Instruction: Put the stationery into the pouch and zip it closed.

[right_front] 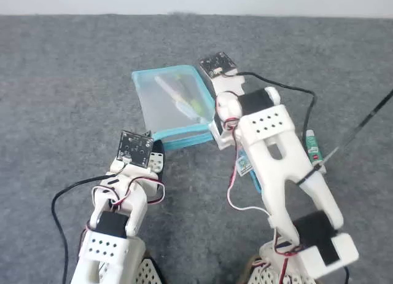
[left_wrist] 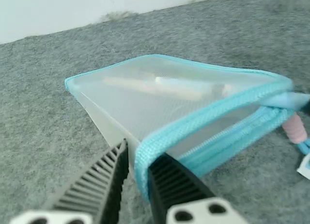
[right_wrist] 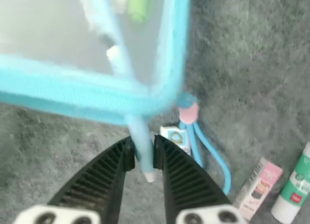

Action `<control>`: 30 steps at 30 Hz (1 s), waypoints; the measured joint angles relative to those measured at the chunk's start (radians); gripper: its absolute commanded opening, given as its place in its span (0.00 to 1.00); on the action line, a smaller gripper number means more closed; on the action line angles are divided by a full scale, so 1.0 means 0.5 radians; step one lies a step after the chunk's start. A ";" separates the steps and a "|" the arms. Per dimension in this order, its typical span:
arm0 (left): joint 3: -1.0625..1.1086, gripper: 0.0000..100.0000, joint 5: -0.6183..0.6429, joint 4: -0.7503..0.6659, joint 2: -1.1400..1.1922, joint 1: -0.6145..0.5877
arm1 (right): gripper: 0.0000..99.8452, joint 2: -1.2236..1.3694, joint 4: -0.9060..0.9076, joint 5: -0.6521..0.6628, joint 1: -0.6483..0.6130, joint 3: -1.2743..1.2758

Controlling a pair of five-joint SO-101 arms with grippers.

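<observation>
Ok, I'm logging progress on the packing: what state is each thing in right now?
pouch: stationery inside, zip unclear
left gripper: shut on pouch edge
right gripper: shut on thin light-blue piece
glue stick: lying outside pouch
small pink box: lying outside pouch

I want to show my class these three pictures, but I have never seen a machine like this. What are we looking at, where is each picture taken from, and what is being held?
These are two small white robot arms at a table covered in grey felt. One picture looks down from above; the other two come from a camera on each arm's wrist. On the table lies a see-through pouch with turquoise trim, some stationery inside. The left gripper pinches the pouch's trimmed edge. The right gripper clamps a pale blue stick with a white tip, probably the zip pull, at the pouch's edge. Nearby lie a green-and-white glue stick and a small pink box.
</observation>
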 measured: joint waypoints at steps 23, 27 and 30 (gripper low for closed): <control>-0.003 0.01 -0.025 0.000 0.000 -0.230 | 0.19 -0.669 0.341 0.267 -0.043 -0.147; -0.003 0.01 0.098 0.000 0.000 -0.420 | 0.19 -0.740 0.249 0.264 0.273 0.166; -0.003 0.01 -0.025 0.046 0.000 -0.190 | 0.19 -0.740 0.095 0.264 0.451 0.512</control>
